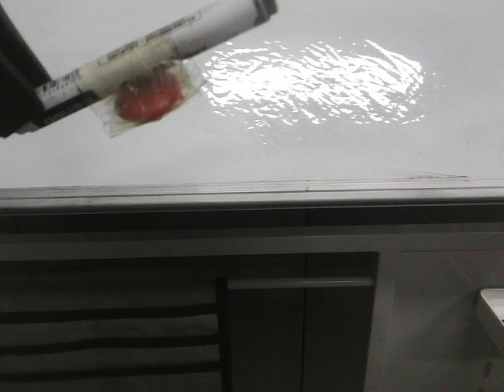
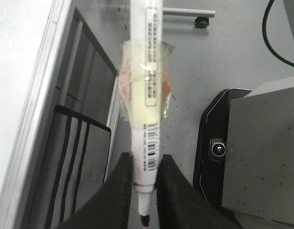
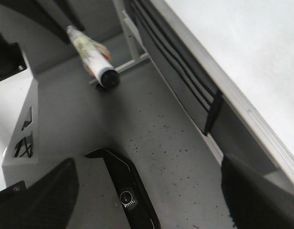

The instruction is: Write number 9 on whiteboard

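Observation:
The whiteboard (image 1: 333, 151) is a glossy pale board with a rippled glare patch and a silver edge strip (image 1: 252, 194). No number 9 stroke shows on it. My left gripper (image 2: 146, 187) is shut on a white marker (image 2: 147, 81); its black tip (image 2: 145, 220) sticks out past the fingers. The marker (image 1: 153, 45) has a red lump (image 1: 148, 96) taped to it and hangs in front of the board's upper left. My right gripper (image 3: 147, 200) is wide open and empty, away from the board (image 3: 251, 52). The marker (image 3: 92, 55) also shows in the right wrist view.
Dark cabinet fronts with black slats (image 1: 104, 335) and a metal handle (image 1: 301, 282) sit below the board edge. A black base unit (image 2: 216, 149) lies on the grey speckled floor, also in the right wrist view (image 3: 130, 196). A white object (image 1: 501, 314) is at the right edge.

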You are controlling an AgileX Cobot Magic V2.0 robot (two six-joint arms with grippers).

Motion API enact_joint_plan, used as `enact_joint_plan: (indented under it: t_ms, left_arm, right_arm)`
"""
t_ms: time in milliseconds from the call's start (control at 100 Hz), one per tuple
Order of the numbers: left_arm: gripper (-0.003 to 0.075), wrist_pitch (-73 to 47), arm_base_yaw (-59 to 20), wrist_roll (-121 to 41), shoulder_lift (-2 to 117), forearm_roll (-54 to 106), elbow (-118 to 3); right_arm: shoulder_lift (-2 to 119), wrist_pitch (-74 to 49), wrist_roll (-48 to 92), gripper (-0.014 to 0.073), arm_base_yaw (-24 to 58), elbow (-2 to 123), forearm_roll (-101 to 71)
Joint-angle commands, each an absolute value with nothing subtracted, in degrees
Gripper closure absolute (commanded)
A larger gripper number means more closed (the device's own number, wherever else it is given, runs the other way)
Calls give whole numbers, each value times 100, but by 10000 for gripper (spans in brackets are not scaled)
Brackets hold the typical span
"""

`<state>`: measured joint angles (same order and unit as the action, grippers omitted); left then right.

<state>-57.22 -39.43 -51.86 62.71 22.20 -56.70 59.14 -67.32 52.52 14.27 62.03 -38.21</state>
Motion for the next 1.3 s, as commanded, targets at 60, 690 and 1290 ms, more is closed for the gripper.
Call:
enact_joint_plan:
  t_ms: [60,690,1290]
  left_arm:
    - [733,-5525,-4088,-5208,6174,2449,-5985]
    - [733,-5479,-4088,-5354,6174,2399,-5985]
    - [562,-5173,-4088,-5354,6174,2331,-5985]
  right_arm:
    - [6293,-6336,5519,62,2277,6690,-3930]
    - [7372,-5148,5519,307,3874,7043,-3307]
    - [7372,-5212,5519,642,3874,7043,-3238]
